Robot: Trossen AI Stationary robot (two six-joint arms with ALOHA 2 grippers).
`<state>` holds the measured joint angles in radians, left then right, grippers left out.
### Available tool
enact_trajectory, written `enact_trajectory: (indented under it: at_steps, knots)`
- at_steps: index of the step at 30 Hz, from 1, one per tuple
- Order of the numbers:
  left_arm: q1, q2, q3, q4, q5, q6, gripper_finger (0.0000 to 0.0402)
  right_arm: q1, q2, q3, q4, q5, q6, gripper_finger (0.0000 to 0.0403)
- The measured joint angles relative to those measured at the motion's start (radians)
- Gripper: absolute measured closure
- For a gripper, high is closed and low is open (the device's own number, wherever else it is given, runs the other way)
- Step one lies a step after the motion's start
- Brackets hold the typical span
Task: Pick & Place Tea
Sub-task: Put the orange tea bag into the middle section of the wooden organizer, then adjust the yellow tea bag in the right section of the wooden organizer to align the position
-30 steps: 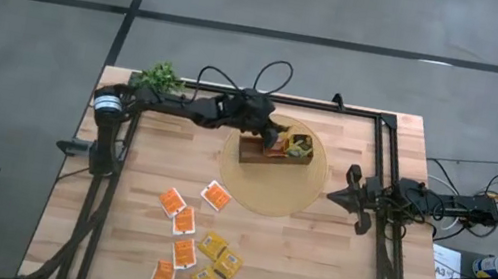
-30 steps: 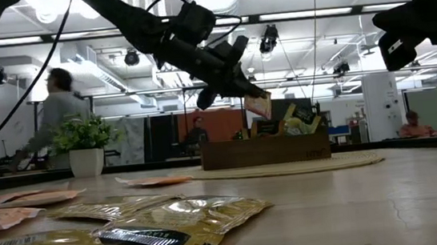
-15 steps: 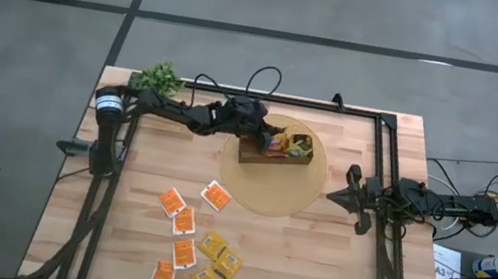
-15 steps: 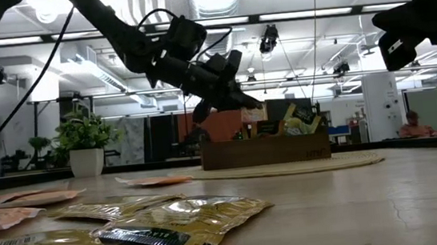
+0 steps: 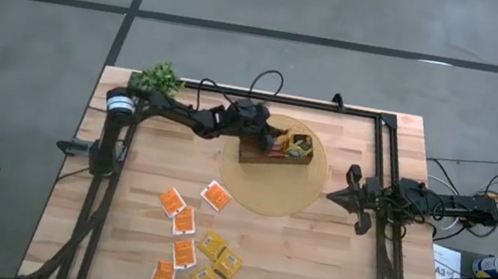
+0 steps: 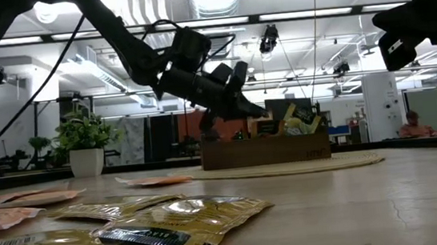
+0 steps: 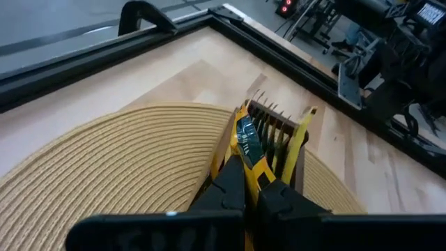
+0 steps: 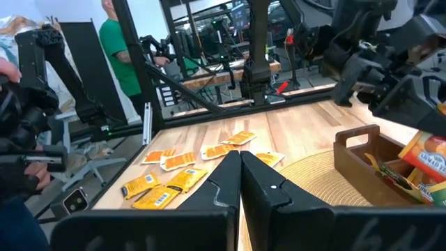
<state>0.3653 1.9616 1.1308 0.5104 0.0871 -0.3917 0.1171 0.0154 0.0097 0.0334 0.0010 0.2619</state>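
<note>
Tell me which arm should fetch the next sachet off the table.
Left, probably. Its pincer sits at the wooden box, shut on a yellow sachet, and its side faces the loose sachets. The right pincer waits shut beyond the woven mat, farther from them.

Table (image 5: 328, 274): pale wood planks, smooth, matt. Mat (image 5: 296, 193): woven straw-like fibre, ribbed in coils. Box (image 6: 265, 150): dark brown wood, matt. Sachets (image 6: 176, 223): some crinkled glossy foil, yellow with dark label, others orange with white edges. Frame (image 5: 380, 172): black metal. Left gripper (image 7: 251, 192): matt black.
</note>
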Motion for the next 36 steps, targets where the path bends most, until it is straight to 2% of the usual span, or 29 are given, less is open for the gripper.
enact_trajectory:
  at_steps: [12, 16, 25, 30, 36]
  knots:
    - [0.0, 0.005, 0.002, -0.009, -0.002, -0.044, 0.0394, 0.0, 0.0, 0.0, 0.0, 0.0, 0.0, 0.0394]
    - [0.0, 0.005, 0.002, -0.014, -0.006, -0.064, 0.0373, 0.0, 0.0, 0.0, 0.0, 0.0, 0.0, 0.0394]
    - [0.0, 0.005, 0.001, -0.021, -0.026, -0.074, 0.0296, 0.0, 0.0, 0.0, 0.0, 0.0, 0.0, 0.0394]
    - [0.0, 0.004, 0.002, -0.01, -0.027, -0.062, 0.0289, 0.0, 0.0, 0.0, 0.0, 0.0, 0.0, 0.0394]
    - [0.0, -0.028, 0.053, -0.014, -0.025, 0.023, 0.0289, 0.0, 0.0, 0.0, 0.0, 0.0, 0.0, 0.0394]
